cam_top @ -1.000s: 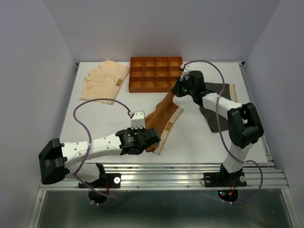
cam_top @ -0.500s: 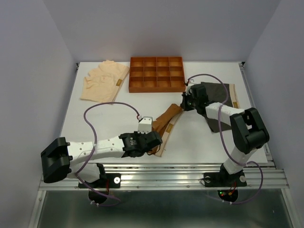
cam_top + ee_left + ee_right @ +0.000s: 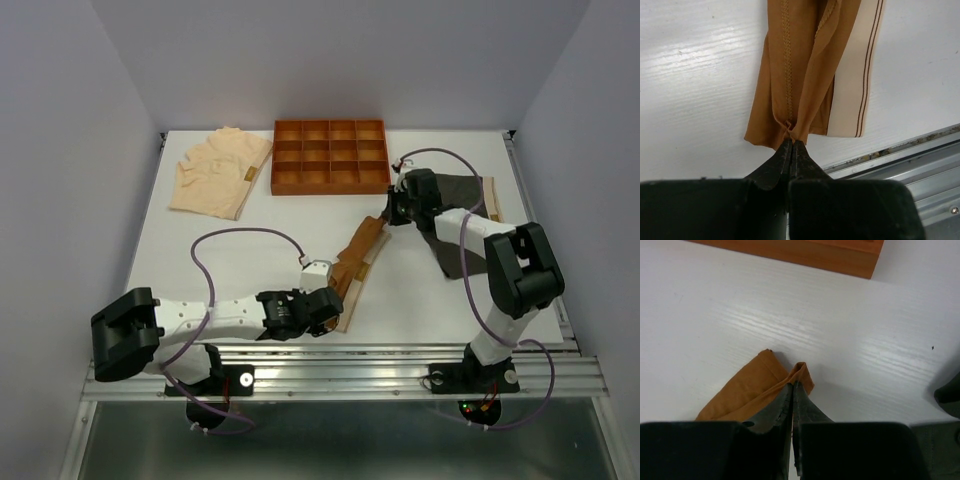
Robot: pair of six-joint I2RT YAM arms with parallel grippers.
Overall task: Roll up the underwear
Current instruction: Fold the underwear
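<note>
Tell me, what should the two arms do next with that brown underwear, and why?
Probably lay it flat on the table and let go. The left gripper and right gripper each pinch an opposite end of the brown underwear, stretched into a narrow strip, seemingly ready to roll.

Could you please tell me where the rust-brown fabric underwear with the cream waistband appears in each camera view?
Top external: rust-brown fabric underwear, table centre, stretched diagonally.
Left wrist: the underwear, upper centre, cream waistband on its right.
Right wrist: the underwear, lower left.
Shared landmark: white table, beneath it in all views.
</note>
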